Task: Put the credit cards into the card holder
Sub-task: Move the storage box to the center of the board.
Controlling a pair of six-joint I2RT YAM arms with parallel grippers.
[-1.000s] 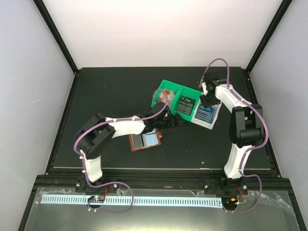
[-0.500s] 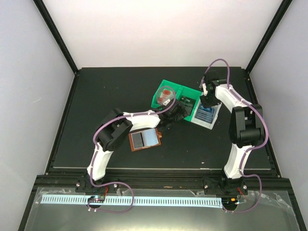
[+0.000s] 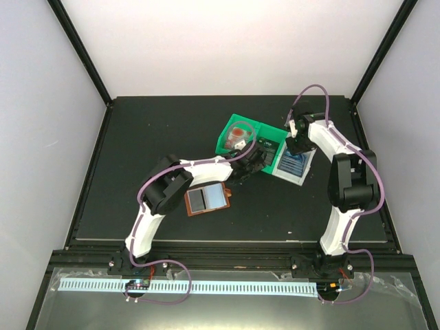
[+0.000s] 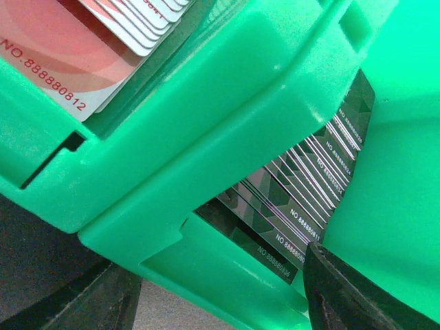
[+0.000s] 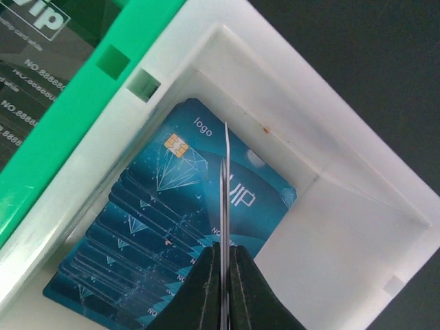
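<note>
Top view. Card holder [image 3: 206, 200]: brown leather, lying open and flat on the worktop [image 3: 151, 137], near and left of the green bin [image 3: 232, 122]. One dark panel, one pale blue panel, small tab on its right edge. Red cards [image 3: 238, 132] in the bin's left compartment, dark cards [image 3: 267, 146] in its right. Blue cards [image 3: 292, 163] in the white bin [image 3: 303, 179], which touches the green bin's right side. Left gripper [image 3: 253, 159] at the green bin's near wall. Right gripper [image 3: 294, 144] over the white bin.

Left wrist. Fingers [image 4: 344, 295] spread wide at the lower corners, nothing held, green wall between them. Red card reads "NO.888880812". The dark cards carry pale "NO.8888…" lines, with the last digits too small to read.

Right wrist. Fingers pinched tight on a single card [image 5: 223, 206], seen edge-on, face colour not visible, upright above the blue stack. Top blue card: "logo", gold chip, diamond drawing, "VIP". Dark card also reads "VIP".

Versus a second ago: the left elbow has swung in toward the centre, the red cards are still in view, and the card holder and right arm are unmoved.
</note>
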